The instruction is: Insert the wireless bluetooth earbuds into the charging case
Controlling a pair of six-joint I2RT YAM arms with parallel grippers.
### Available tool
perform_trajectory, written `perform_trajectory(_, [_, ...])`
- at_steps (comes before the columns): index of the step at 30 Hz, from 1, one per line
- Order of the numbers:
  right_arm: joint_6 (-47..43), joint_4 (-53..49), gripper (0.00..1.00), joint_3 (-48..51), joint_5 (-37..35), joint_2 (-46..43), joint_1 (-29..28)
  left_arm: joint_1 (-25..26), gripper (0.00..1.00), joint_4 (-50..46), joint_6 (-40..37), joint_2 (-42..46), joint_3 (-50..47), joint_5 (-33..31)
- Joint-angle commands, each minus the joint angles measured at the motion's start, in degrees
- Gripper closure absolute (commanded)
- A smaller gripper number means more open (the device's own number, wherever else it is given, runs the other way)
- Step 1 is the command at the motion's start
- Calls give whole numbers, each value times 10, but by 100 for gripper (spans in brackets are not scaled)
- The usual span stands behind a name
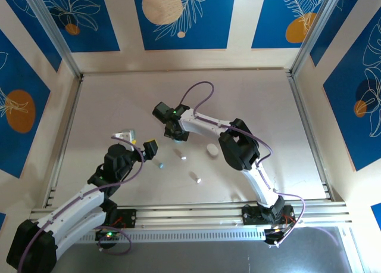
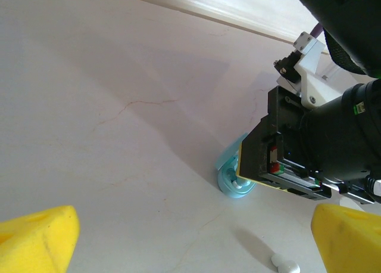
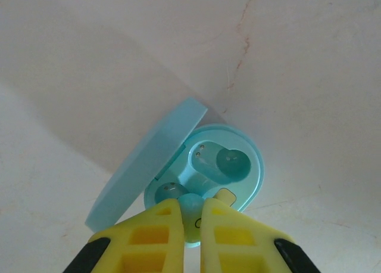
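Spread wide, the left claw (image 2: 193, 240) holds nothing: we see its two yellow fingertips (image 2: 36, 237) at the bottom corners of its wrist view, with bare table (image 2: 119, 106) between them. From overhead, a loose blue earbud (image 1: 159, 164) lies on the table at five o'clock of that claw, just beside it. Moving rightward, we find the first white earbud (image 1: 183, 157) at three o'clock of the loose blue one, and the second white earbud (image 1: 198, 180) at five o'clock of the first, each lying apart from the rest. A white oval case (image 1: 211, 149) sits at one o'clock of the second white earbud. Near twelve o'clock of the first white earbud, the right claw (image 3: 191, 225) points down over the blue charging case (image 3: 256, 171). Its fingers are pressed nearly together, pinching a blue earbud (image 3: 190, 204) between the tips. We see that earbud at the six o'clock edge of the case's tray; whether it rests in a well we cannot tell. The lid (image 3: 143, 171) stands swung up at nine o'clock of the tray.
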State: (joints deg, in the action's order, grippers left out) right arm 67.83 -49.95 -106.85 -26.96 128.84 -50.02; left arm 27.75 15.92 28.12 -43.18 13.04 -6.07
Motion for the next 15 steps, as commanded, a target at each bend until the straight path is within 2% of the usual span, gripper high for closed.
perform_trajectory(1, [3, -1, 90, 10, 5, 11, 2, -5, 0, 22, -6, 0, 9, 9])
perform_trajectory(15, [-6, -2, 82, 9, 11, -1, -1, -6, 0, 27, -5, -6, 9, 12])
